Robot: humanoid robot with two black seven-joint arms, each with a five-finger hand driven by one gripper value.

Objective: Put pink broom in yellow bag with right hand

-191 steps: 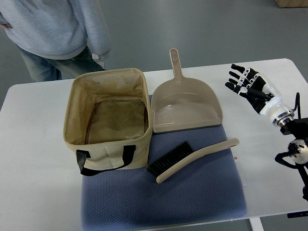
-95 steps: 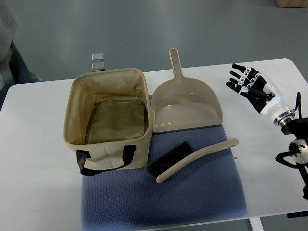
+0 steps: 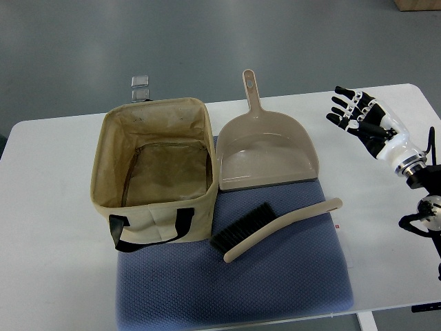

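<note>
On blue mat (image 3: 275,276): broom (image 3: 275,225) by bag (image 3: 155,172); right hand (image 3: 362,118) fingers wide, empty.

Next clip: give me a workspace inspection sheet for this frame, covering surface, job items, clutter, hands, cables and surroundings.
Surface: white table with a blue mat under the items.
Job's things: broom lies on the mat, bristles toward the bag; it looks beige rather than pink. Yellow bag stands open and empty, black handle facing the camera.
Clutter: dustpan beside the bag, handle pointing away.
Hands: right hand open above the table's far right, holding nothing; left nothing seen.
Cables: dark cable near the right wrist.
Surroundings: grey floor.
</note>
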